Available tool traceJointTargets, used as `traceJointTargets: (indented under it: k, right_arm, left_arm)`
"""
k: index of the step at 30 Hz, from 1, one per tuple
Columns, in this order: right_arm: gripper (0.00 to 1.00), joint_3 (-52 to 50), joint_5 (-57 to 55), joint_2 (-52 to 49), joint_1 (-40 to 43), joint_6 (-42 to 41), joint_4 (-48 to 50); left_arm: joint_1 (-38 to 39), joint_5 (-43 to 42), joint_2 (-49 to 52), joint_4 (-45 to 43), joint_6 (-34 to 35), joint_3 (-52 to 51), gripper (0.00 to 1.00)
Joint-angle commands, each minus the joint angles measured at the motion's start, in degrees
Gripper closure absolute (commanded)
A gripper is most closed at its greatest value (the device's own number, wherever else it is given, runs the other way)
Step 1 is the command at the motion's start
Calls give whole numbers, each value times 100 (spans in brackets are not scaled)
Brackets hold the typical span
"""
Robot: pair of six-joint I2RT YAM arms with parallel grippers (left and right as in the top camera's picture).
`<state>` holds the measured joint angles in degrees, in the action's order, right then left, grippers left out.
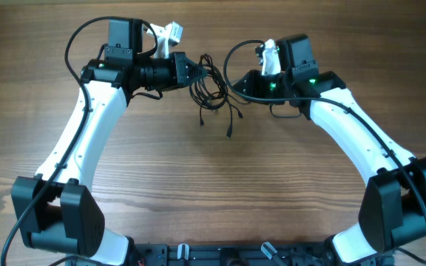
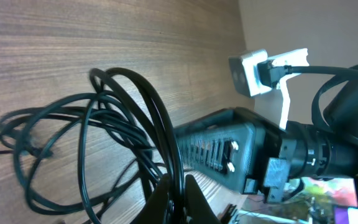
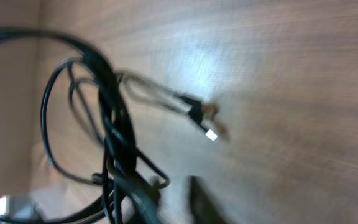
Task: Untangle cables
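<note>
Closest to the robot's bases, three loose plug ends [image 1: 229,133] trail out of the bundle over bare desk [image 1: 213,192], so a little slack is free. Just beyond them sit the cables [image 1: 211,87], one dark clump of overlapping loops hanging between the two hands. By my read the job is barely begun: no cord lies apart from the others yet, and every strand has yet to be teased out and laid clear.

The left hand [image 1: 192,74] comes in from the left side of the clump, fingers pressed together and pinching several strands of the cables. The right hand [image 1: 235,85] meets the clump from the opposite side, its fingers not quite shut. Whether a strand is caught in them, I cannot tell.

Now the views. The overhead gives the layout: both hands close in on one knot, loose tails toward the bases. The left wrist camera shows what that misses, the loops fanning off its pinched fingertips, with the right hand's black body just behind. The right wrist view is blurred, yet it alone picks out a silvery plug tip [image 3: 211,134] hanging above the wood.
</note>
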<state>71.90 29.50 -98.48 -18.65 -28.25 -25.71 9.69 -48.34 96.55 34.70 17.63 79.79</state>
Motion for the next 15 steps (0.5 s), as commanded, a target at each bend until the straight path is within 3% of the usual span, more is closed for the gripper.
traceJointTargets:
  k: [1,5,10,15]
  right_arm:
    - [95,-33,-546,-79,11,-74,361]
    - [96,83,682,-63,68,-354,1156]
    - [96,142,1781,-61,363,-1268,2144]
    - [96,140,2208,-63,907,-1989,2697]
  left_arm:
    - [-22,-162,-11,9,236,79,96]
    - [-15,772,-11,422,234,79,96]
    - [-15,1685,-11,940,210,79,96]
    - [-15,1847,-11,1257,-271,-26,96]
